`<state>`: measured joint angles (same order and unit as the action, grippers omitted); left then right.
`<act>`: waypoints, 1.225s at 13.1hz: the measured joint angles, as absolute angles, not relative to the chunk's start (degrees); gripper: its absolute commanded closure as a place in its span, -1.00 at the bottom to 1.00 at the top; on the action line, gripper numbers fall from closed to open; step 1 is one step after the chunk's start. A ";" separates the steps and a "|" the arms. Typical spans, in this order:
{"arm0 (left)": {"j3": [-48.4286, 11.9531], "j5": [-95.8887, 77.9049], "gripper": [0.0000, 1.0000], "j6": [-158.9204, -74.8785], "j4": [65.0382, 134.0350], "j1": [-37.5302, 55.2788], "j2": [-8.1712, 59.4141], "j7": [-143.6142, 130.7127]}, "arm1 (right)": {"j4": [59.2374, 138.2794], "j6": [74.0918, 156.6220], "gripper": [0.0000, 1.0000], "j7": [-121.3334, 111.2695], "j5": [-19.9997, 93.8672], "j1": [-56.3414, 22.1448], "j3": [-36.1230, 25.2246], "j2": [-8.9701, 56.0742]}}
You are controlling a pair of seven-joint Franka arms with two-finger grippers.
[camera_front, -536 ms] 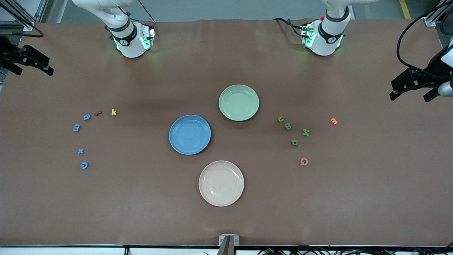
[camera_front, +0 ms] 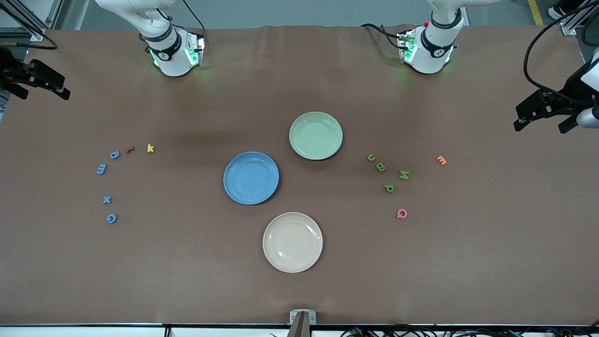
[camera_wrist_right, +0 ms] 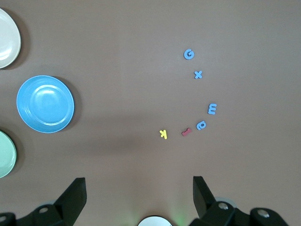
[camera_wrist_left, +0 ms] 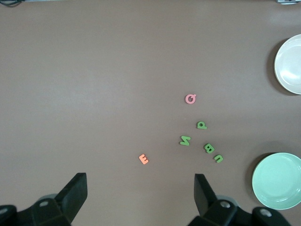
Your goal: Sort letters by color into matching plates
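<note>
The blue plate (camera_front: pixel 251 178) and the pale green plate (camera_front: pixel 316 135) sit mid-table, both empty. Several blue letters (camera_front: pixel 107 200) lie scattered toward the right arm's end and show in the right wrist view (camera_wrist_right: pixel 198 74). Several green letters (camera_front: pixel 389 188) lie toward the left arm's end and show in the left wrist view (camera_wrist_left: pixel 201 125). My left gripper (camera_wrist_left: pixel 141 176) is open and empty, high over the table near the orange letter. My right gripper (camera_wrist_right: pixel 139 179) is open and empty, high over bare table near its base. Both show at the front view's edges, the left gripper (camera_front: pixel 540 127) and the right gripper (camera_front: pixel 47 96).
A beige plate (camera_front: pixel 292 242) sits nearer the front camera than the blue plate. A red letter (camera_front: pixel 129 150) and a yellow letter (camera_front: pixel 150 148) lie by the blue letters. An orange letter (camera_front: pixel 441 160) and a pink letter (camera_front: pixel 401 213) lie by the green ones.
The left gripper has shifted very slightly. The letters and plates have not moved.
</note>
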<state>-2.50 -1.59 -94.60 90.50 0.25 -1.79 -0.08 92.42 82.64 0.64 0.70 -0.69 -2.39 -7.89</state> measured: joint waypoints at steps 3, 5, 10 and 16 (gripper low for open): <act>-3.15 -1.59 -0.99 -92.44 91.03 0.40 -0.10 -2.55 | 91.72 82.64 -1.00 0.66 0.63 -0.41 -2.46 -7.82; -4.44 -1.60 -0.99 -92.36 92.06 0.59 2.27 -3.41 | 91.80 83.07 -1.00 0.66 0.15 -0.02 -2.51 -6.50; -6.91 -1.62 -0.99 -96.27 95.69 0.80 7.66 -3.64 | 92.10 89.50 -1.00 0.51 -0.66 4.36 -2.82 2.06; -11.96 -1.64 -0.99 -113.30 110.65 0.92 8.20 -9.66 | 95.03 92.55 -0.69 -1.60 -1.24 6.69 -2.89 10.01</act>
